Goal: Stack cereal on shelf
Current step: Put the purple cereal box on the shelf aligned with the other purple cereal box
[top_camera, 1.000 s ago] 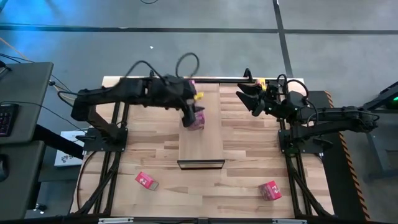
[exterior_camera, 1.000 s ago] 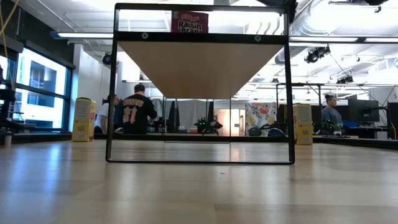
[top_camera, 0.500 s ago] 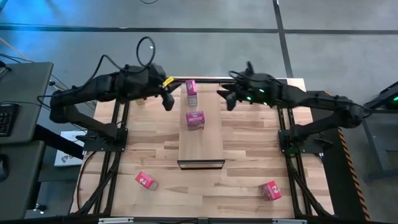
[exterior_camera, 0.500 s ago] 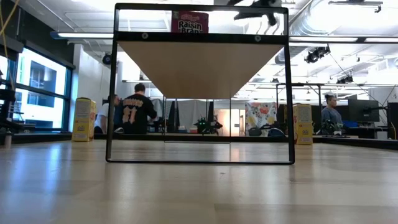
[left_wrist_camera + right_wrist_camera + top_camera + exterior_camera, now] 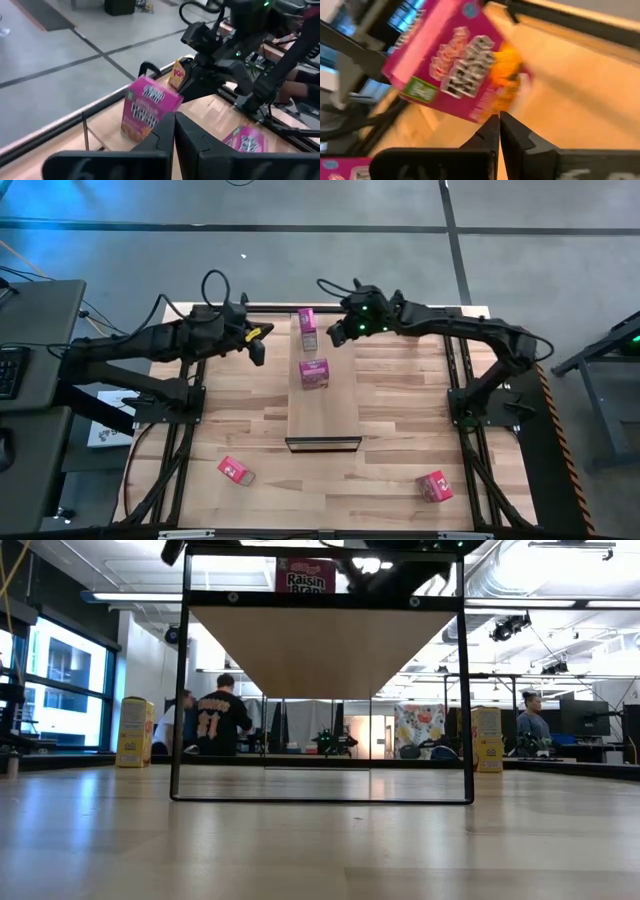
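The shelf (image 5: 322,405), a pale plank running down the middle of the table (image 5: 400,470), carries two magenta boxes: one (image 5: 308,327) upright near its far end and one (image 5: 314,373) just nearer, toward the plank's middle, the two close but apart. The left gripper (image 5: 256,348) hovers over the table left of the shelf, fingers pressed together with nothing between them. The right gripper (image 5: 338,332) reaches in from the right and sits just beside the far box, also closed and empty; whether it touches the box cannot be told. Two red-pink boxes lie on the table off the shelf, one (image 5: 235,471) at the near left and one (image 5: 434,486) at the near right. In the low view a yellow box (image 5: 134,732) stands far left and another (image 5: 487,740) far right
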`<state>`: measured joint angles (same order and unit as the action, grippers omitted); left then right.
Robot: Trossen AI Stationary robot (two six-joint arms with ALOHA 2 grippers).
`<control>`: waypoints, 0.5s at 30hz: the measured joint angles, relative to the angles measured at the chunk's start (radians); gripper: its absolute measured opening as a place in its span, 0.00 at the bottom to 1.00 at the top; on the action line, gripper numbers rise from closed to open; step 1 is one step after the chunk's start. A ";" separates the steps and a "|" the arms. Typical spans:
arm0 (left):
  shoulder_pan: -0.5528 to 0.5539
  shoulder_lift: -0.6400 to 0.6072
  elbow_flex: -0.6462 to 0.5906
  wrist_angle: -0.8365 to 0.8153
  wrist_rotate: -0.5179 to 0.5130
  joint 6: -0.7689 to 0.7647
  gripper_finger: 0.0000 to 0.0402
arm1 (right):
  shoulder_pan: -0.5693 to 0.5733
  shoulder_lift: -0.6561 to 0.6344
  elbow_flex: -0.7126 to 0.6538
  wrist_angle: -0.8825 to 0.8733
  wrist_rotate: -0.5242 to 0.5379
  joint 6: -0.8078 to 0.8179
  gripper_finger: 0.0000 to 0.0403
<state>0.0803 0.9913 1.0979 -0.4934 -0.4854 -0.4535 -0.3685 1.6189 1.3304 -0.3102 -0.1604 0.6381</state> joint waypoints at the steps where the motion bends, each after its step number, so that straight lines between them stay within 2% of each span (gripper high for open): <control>1: 0.000 -0.001 -0.009 -0.001 0.000 -0.007 0.00 | 0.005 0.013 0.000 0.025 -0.007 0.017 0.01; 7: 0.000 0.004 -0.024 -0.001 -0.005 -0.007 0.00 | 0.031 0.071 0.000 0.091 0.063 0.078 0.00; 15: 0.000 0.003 -0.024 -0.005 -0.058 0.062 0.00 | 0.038 0.097 0.000 0.136 0.069 0.123 0.00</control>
<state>0.0803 0.9947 1.0740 -0.4988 -0.5433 -0.3912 -0.3302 1.7161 1.3308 -0.1744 -0.0910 0.7616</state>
